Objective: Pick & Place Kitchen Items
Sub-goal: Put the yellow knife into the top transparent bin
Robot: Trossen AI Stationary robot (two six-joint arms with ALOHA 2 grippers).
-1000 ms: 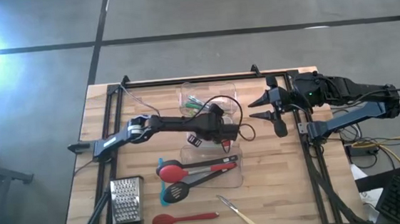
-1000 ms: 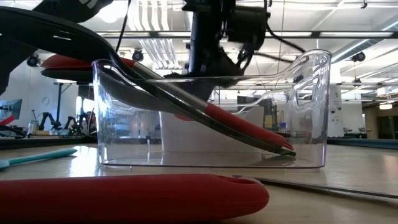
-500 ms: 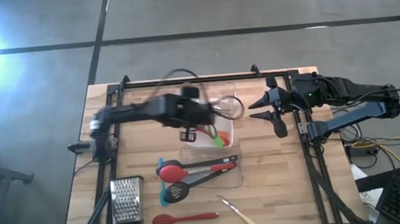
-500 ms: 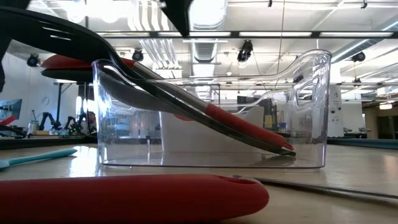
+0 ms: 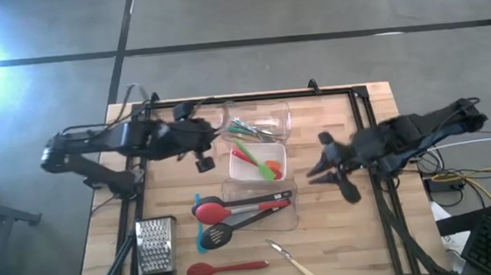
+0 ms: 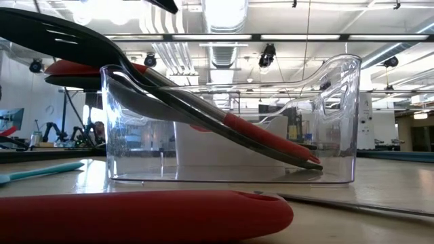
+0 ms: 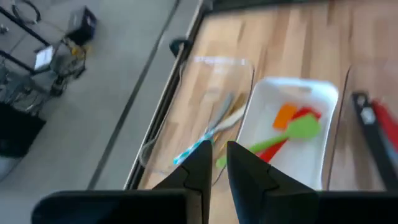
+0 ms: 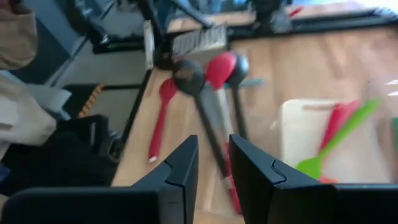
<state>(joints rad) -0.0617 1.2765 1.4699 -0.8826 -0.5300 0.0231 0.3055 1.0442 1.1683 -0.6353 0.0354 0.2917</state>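
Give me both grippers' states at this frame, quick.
Left gripper: fingers nearly together, nothing between them, above the tubs.
Right gripper: open, empty, over the table's right side.

Left gripper [image 5: 203, 150] fingers nearly closed, empty; right gripper [image 5: 329, 168] fingers spread apart.

Clear glossy plastic tub [image 6: 230, 122] on a matt wooden table [image 5: 340, 227].

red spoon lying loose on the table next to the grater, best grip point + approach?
Take the red spoon mid-handle, coming straight down from above. It lies flat on the wood table, handle pointing away from the grater, with bare table on both sides. Set the fingers across the slim handle; the bowl end looks wider and rounded.
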